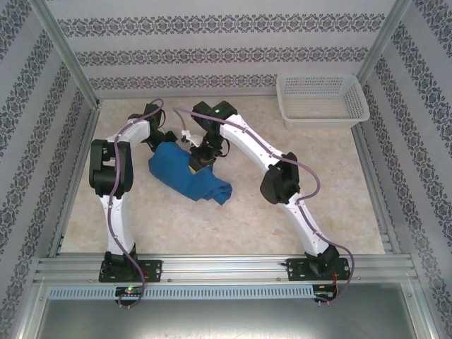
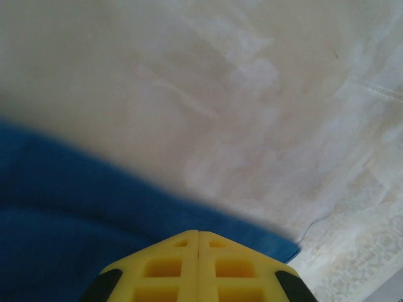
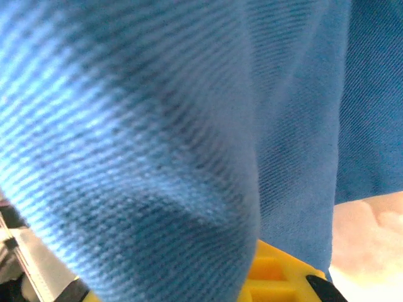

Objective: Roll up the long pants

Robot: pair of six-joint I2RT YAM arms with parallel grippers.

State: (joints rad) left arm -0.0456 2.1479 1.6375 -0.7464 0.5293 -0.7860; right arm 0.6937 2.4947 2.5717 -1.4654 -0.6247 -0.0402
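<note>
Currently the long pants (image 1: 185,173) are bunched mid-frame on the tabletop (image 1: 282,226), a loose end trailing lower right; it should likely be tucked in and the roll turned evenly and tight. Farther up, the left arm (image 1: 106,173) and right arm (image 1: 282,185) are bent inward over the bundle: left fingers (image 2: 164,272) pressed together at its upper left edge, right fingers (image 3: 271,277) buried in cloth, slightly apart

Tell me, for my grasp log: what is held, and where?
Cannot tell: the long pants drape over the right gripper; left gripper shut at their edge.
</note>
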